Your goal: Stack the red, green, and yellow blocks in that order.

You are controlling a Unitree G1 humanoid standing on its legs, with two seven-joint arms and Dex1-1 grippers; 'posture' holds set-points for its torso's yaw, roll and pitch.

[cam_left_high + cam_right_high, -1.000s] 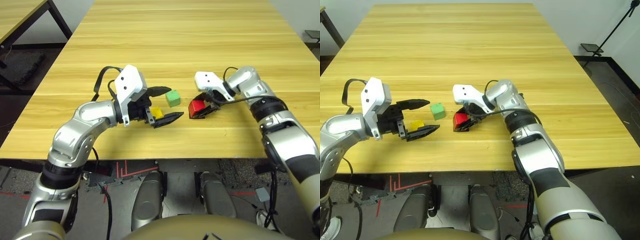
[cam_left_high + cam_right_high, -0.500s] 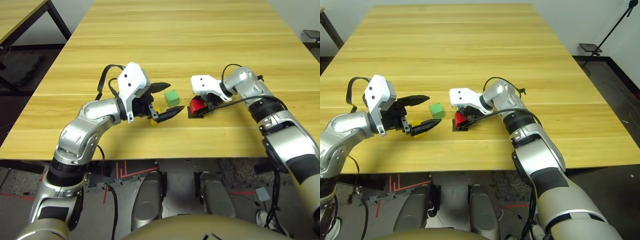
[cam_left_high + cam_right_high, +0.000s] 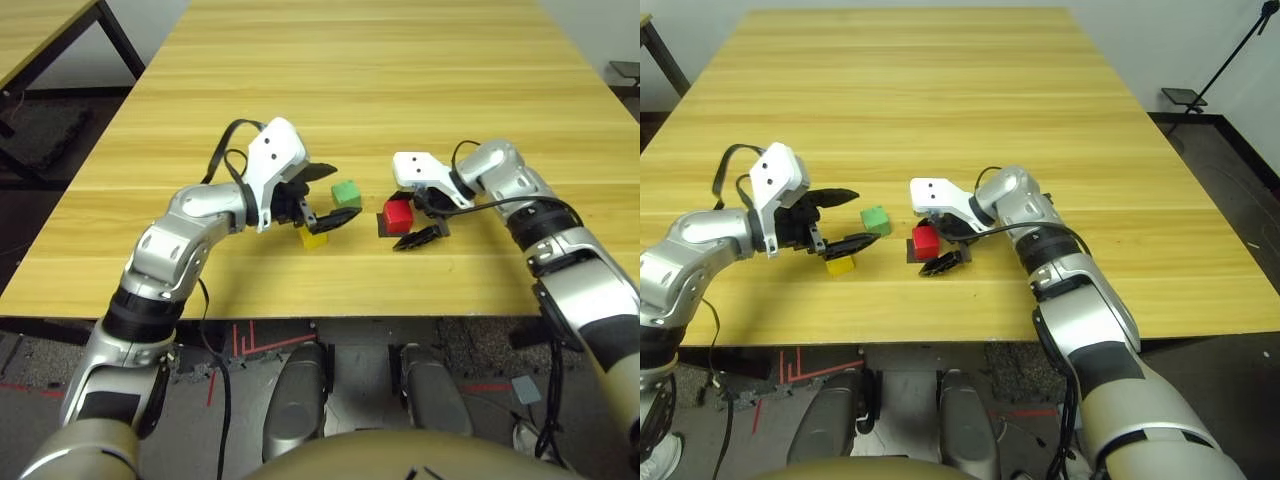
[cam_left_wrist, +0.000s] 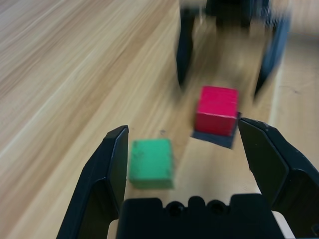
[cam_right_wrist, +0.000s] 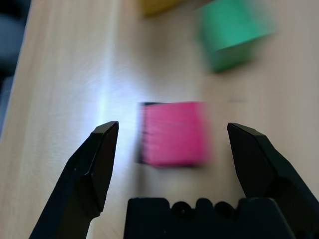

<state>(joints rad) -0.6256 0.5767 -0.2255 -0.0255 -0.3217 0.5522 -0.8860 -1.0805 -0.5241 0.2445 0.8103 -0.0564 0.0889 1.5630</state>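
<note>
Blocks sit apart, you'll see: red block (image 3: 398,214) on a black patch (image 3: 385,228), green block (image 3: 347,193) just beside, yellow block (image 3: 314,237) nearby. Left tool (image 3: 328,196) and right tool (image 3: 421,222) both spread, gripping nothing.

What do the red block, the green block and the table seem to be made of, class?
Red block and green block: a matte painted or dyed solid, perhaps wood or foam; flat even colour, no shine, crisp edges. The look leaves the core open. Table: wood or wood-look laminate; pale yellow planks with long grain lines and a faint sheen.
</note>
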